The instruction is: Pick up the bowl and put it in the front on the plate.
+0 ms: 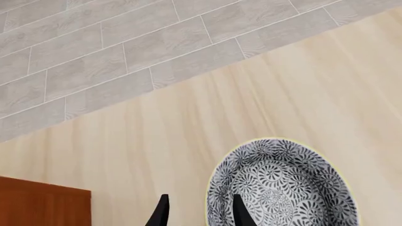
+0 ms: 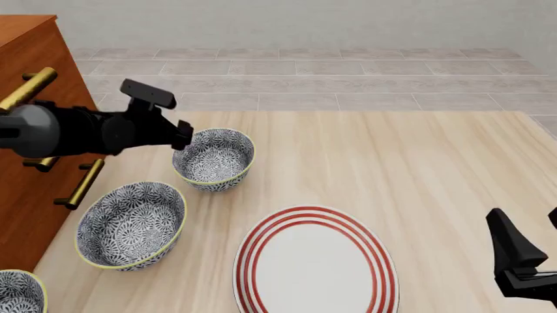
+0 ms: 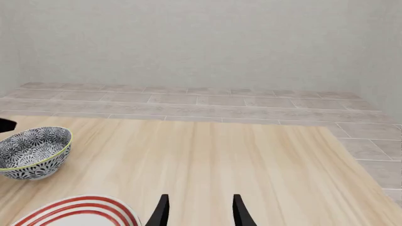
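One open, empty left gripper (image 1: 197, 212) is above the bowl (image 2: 214, 157) rim and should come down and close squarely before lifting toward the plate (image 2: 315, 267).

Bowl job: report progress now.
Done: the left gripper has come over the far bowl, open jaws above its rim. In hand: the grasp; the bowl is not yet lifted. Left: carry it onto the plate, which is bare. The right gripper idles open.
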Tool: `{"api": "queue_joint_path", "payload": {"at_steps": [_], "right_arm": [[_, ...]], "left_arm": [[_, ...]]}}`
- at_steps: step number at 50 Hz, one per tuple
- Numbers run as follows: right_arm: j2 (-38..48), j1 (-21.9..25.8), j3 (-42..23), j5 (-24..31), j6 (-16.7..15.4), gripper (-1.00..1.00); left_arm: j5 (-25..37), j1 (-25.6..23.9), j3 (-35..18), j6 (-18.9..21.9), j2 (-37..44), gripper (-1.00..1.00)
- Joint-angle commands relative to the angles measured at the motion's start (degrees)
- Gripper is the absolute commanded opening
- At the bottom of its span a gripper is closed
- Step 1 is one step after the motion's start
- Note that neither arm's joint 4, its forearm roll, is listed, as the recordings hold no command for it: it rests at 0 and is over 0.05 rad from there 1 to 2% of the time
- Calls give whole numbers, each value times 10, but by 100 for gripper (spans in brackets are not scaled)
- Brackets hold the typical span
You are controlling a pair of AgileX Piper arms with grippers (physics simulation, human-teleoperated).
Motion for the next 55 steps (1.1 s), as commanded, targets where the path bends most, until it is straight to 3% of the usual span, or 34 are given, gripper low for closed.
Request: {"api": "queue_joint_path", "payload": {"at_steps": [1, 10, 55], "right_arm": [[-3, -1, 0, 3, 0, 100], [-2, 0, 0, 1, 0, 100], [17, -2, 0, -13, -1, 100]], "left_arm": [[-10, -1, 0, 5, 21, 100], [-35, 6, 6, 25, 47, 100], [-69, -17, 10, 13, 115, 100]]}}
